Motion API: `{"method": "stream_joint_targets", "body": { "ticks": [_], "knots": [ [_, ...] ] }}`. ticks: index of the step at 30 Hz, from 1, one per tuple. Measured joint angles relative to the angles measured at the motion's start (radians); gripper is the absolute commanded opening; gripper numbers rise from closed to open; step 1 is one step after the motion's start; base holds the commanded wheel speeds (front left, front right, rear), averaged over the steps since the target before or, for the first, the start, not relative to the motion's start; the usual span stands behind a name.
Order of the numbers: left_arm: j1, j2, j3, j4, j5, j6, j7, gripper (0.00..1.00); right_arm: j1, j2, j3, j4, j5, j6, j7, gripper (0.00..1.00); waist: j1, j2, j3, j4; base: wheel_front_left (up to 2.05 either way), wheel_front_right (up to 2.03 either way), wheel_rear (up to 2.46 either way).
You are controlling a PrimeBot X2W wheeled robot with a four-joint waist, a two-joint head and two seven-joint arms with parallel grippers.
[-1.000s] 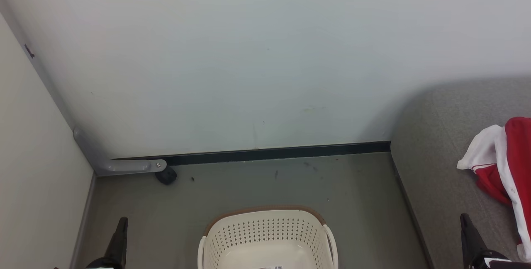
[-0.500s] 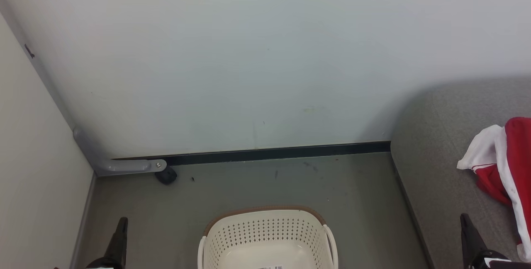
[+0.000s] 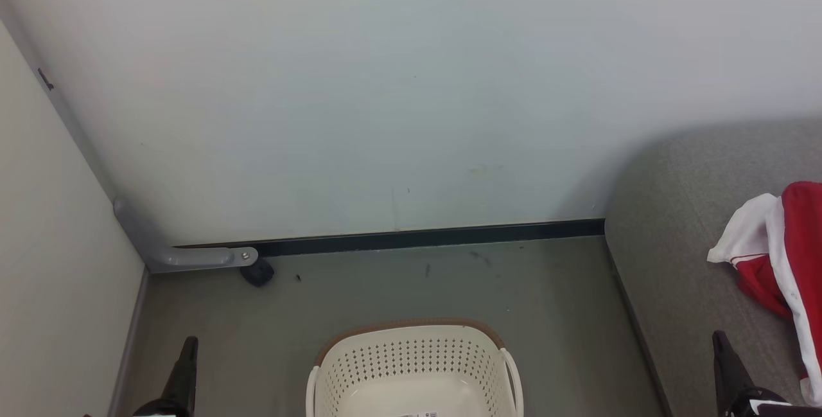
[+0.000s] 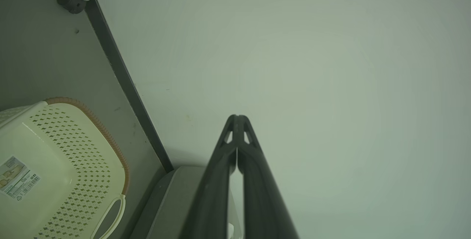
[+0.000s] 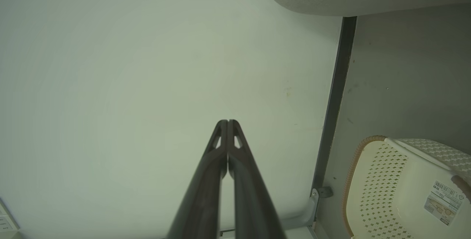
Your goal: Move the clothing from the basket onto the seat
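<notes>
The red and white clothing [image 3: 780, 256] lies on the grey seat [image 3: 674, 237] at the right, the white basket [image 3: 414, 359] sits on the floor [image 3: 385, 288] near the wall, and the left end effector [image 3: 190, 343] and the right end effector [image 3: 718, 338] are both clenched tight, grasping nothing.

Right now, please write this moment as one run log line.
basket: looks empty | clothing: on sofa | left claw: shut, holds nothing | right claw: shut, holds nothing | task: looks done

basket [image 3: 411, 353] — near side cut by btm edge | clothing [image 3: 803, 224] — cut at rt edge | label [image 5: 443, 202] in basket too small to read
</notes>
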Motion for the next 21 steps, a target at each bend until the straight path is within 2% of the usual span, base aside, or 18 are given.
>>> {"method": "stream_joint_targets", "body": {
  "ticks": [21],
  "knots": [
    [0.0,0.0,0.0,0.0,0.0,0.0,0.0,0.0,0.0,0.0,0.0,0.0,0.0,0.0,0.0,0.0,-0.0002,0.0,0.0,0.0,0.0,0.0,0.0]
  ]
}}
